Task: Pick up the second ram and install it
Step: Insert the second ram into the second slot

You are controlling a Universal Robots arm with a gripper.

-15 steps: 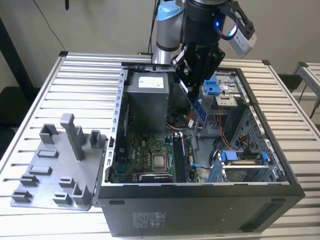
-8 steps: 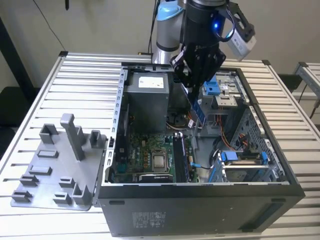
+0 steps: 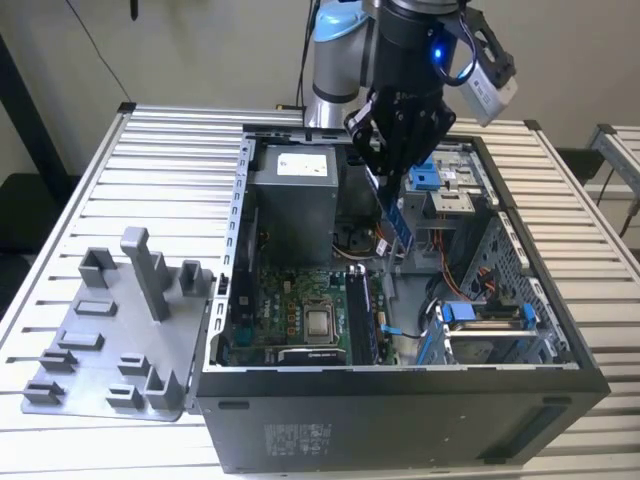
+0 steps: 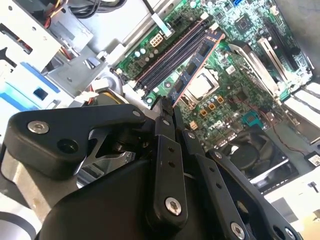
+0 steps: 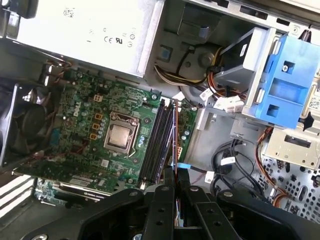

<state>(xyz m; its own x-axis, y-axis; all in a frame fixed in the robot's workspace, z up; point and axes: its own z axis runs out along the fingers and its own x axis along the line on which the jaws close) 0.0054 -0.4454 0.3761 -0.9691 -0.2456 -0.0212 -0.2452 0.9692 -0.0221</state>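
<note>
Jaws of the black gripper [image 4: 167, 107] pinch one end of the second ram [image 4: 197, 65], a thin, long, dark board stick with small black chips. The stick is held up inside the open black metal computer box [image 3: 400, 420]. It is over the green board [image 5: 85, 100], near the long black slots [image 5: 156, 142] beside the shiny square chip [image 5: 120, 136].

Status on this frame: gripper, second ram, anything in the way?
Gripper shut on second ram. Ram held over motherboard near memory slots, not seated. No obstruction seen.
</note>
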